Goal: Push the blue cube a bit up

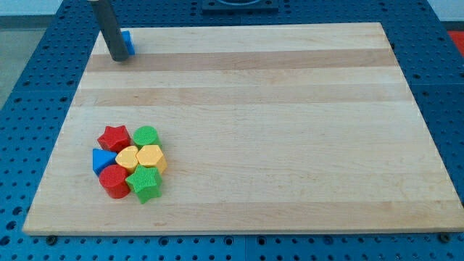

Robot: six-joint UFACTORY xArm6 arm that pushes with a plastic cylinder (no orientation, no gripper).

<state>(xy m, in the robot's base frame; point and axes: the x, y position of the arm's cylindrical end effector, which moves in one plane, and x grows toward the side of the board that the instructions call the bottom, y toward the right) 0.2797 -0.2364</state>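
Your blue cube [129, 42] sits at the upper left of the frame, near the wooden board [290, 130]'s top edge, mostly hidden behind the rod. My tip [119, 59] touches its lower-left side; there are no jaws. It looks light, rigid and likely to slide, so push squarely on its near face.

Pale striped wood surface [290, 109] on a blue dotted base [29, 109]. Blue cube [128, 42], dark grey rod, plus red, green, yellow and blue blocks.
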